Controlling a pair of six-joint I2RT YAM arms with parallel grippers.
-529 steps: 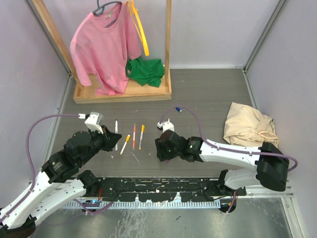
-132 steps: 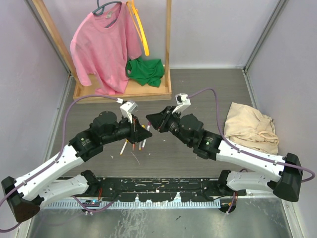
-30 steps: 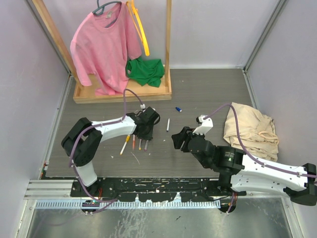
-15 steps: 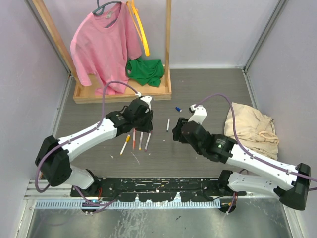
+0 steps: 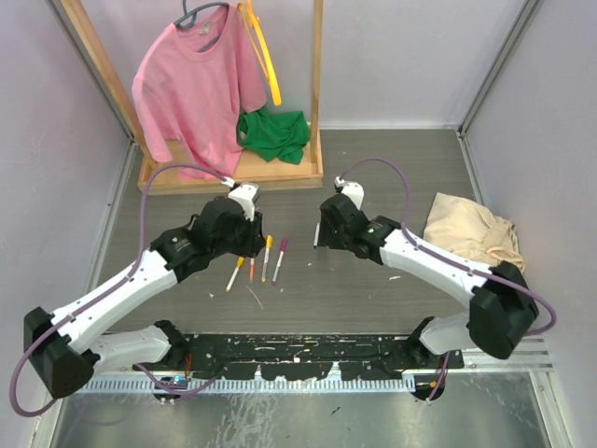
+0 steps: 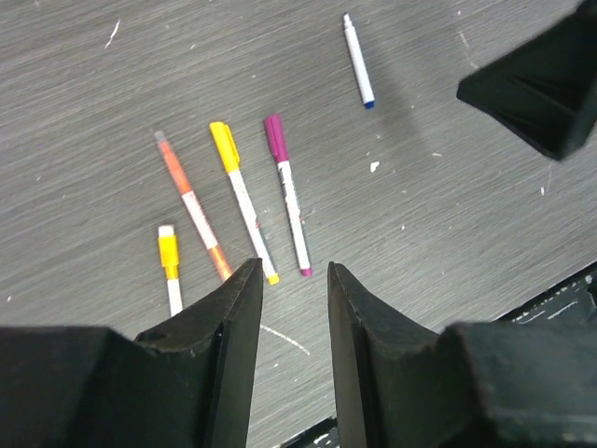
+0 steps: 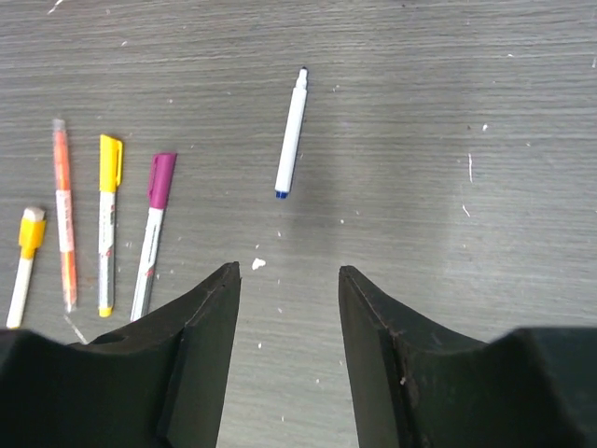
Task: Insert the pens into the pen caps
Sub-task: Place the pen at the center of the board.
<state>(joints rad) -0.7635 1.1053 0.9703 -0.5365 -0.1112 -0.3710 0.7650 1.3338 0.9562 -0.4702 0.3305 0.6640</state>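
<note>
Two arms, both reaching toward the middle of the top view, both grippers empty.
Left arm (image 5: 121, 285): runs from lower left up to centre-left, elbow bent; left gripper (image 6: 289, 273) angled down at the table, jaws a narrow gap apart, nothing between them. Right arm (image 5: 438, 266): runs from lower right up to centre; right gripper (image 7: 287, 271) angled down, jaws a wider gap apart, nothing between them. Wrists near each other, not touching.

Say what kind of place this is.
Probably a robot lab test cell: plain walls box in a grey table, with staged props, a pink shirt on a wooden rack and loose pens.
</note>
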